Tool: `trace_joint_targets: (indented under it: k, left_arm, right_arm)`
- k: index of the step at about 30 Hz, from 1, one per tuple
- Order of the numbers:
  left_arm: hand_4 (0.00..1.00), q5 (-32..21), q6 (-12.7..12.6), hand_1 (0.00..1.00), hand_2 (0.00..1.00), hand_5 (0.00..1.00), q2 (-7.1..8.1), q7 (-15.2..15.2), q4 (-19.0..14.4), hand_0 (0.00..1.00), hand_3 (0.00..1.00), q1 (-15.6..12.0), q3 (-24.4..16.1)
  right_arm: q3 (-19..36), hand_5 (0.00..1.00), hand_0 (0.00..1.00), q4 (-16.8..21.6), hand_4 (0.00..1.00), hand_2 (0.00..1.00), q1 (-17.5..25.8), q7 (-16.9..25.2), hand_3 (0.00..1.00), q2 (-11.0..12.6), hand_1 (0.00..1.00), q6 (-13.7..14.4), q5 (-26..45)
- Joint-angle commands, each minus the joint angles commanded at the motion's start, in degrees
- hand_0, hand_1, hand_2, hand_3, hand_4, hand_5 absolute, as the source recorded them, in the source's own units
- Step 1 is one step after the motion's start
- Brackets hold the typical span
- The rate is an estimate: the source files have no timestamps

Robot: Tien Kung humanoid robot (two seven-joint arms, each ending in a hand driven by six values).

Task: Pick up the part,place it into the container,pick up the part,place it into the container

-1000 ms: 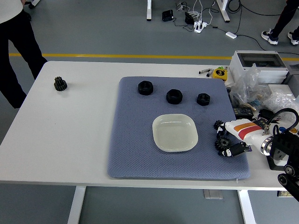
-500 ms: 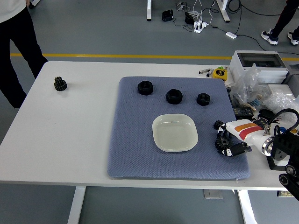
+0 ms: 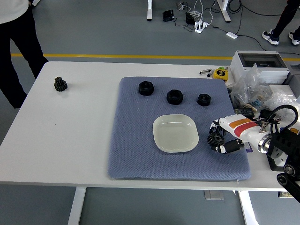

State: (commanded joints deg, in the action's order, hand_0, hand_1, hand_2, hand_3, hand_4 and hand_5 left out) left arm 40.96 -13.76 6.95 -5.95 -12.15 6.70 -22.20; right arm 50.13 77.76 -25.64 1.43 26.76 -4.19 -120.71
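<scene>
Risk I see: the gear (image 3: 216,138) sits only at the fingertips of the right robot hand (image 3: 224,138), so a tilt or jolt could drop it on the mat (image 3: 136,140) short of the dish (image 3: 176,133). Fingers are curled, pinching the gear, palm turned toward the dish just beside it. Wrist comes in low from the table's right edge. Three nuts (image 3: 174,96) lie beyond the hand.

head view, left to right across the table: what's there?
Gear on bare table → left nut → middle nut → right nut → right hand holding a gear → clutter of boxes and bags. The white dish overlaps the nuts' span.
</scene>
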Motion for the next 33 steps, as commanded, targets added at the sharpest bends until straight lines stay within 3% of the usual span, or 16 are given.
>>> trace_joint_targets:
  k: [6,12,23,26,27,32,33]
  left_arm:
    - [0.594,0.2,0.0,0.648,0.619,0.5,0.02,-0.1,0.0,0.653,0.555,-0.1,-0.2]
    - [0.594,0.6,0.0,0.648,0.618,0.5,-0.03,-0.3,0.0,0.653,0.555,-0.3,-0.5]
    - [0.594,0.7,0.0,0.649,0.62,0.5,0.13,-0.4,-0.1,0.653,0.555,-0.5,-0.6]
    - [0.594,1.1,0.1,0.649,0.62,0.5,0.16,-0.5,-0.1,0.653,0.555,-0.5,-0.8]
    - [0.594,1.2,0.1,0.649,0.62,0.5,0.16,-0.5,-0.1,0.653,0.555,-0.5,-0.8]
    - [0.594,1.8,0.2,0.649,0.62,0.5,0.22,-0.7,-0.2,0.653,0.555,-0.4,-1.2]
    - [0.594,1.9,0.2,0.649,0.621,0.498,0.23,-0.7,-0.2,0.654,0.555,-0.4,-1.3]
  right_arm:
    - [-2.1,0.223,0.287,3.0,0.631,0.496,-2.9,-0.3,0.506,-0.8,0.439,0.4,0.2]
    - [-9.3,0.232,0.284,2.6,0.63,0.494,-9.7,-0.4,0.507,-2.1,0.436,0.7,1.9]
    - [-20.5,0.236,0.333,-7.6,0.653,0.508,-19.7,-0.4,0.516,-8.5,0.45,2.4,2.1]
    - [-21.6,0.236,0.333,-9.4,0.653,0.508,-21.3,-0.6,0.516,-9.9,0.45,1.3,1.5]
    - [-21.8,0.349,0.403,-9.7,0.875,0.59,-21.6,-0.6,0.546,-10.3,0.528,1.1,1.1]
    - [-22.3,0.349,0.403,-11.2,0.875,0.59,-22.8,0.0,0.546,-11.6,0.528,-0.2,0.3]
    - [-22.4,0.446,0.583,-11.4,0.998,0.752,-22.9,0.2,0.822,-11.7,0.663,-0.5,0.2]
